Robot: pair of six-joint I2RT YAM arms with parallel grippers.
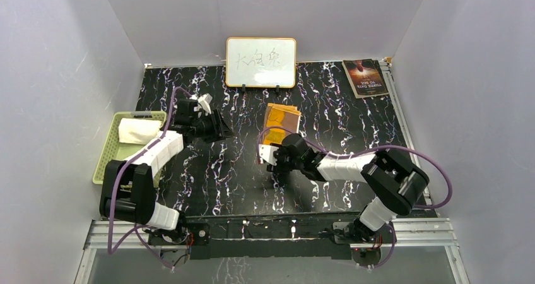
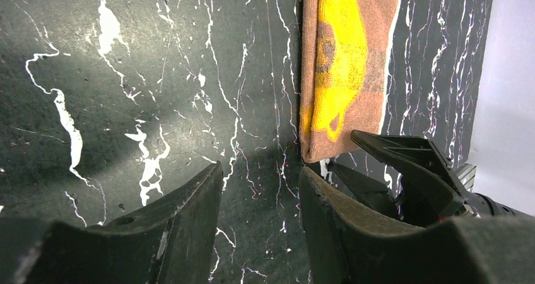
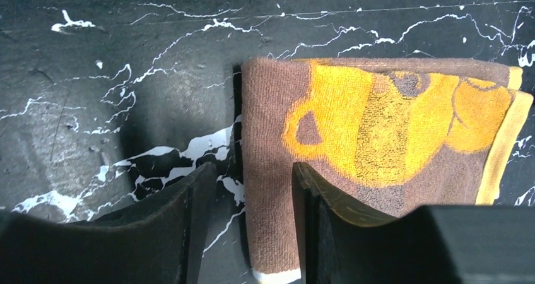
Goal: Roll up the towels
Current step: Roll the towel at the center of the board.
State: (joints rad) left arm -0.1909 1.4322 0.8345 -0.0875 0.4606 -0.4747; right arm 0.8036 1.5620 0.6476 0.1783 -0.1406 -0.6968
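Observation:
The orange-and-dark-brown cloth [image 1: 282,117] lies folded flat on the black marble table, right of centre. It also shows in the right wrist view [image 3: 378,126] and the left wrist view [image 2: 344,63]. My right gripper [image 1: 276,147] is open at the cloth's near end, and its jaws [image 3: 253,170] straddle the brown folded edge without closing on it. My left gripper [image 1: 222,128] is open and empty [image 2: 260,169] over bare table, just left of the cloth. The cream-beige towel [image 1: 137,130] lies bundled in the green basket.
The pale green slotted basket [image 1: 107,154] stands at the table's left edge. A whiteboard [image 1: 260,62] stands at the back centre and a dark booklet [image 1: 364,77] lies at the back right. White walls close in three sides.

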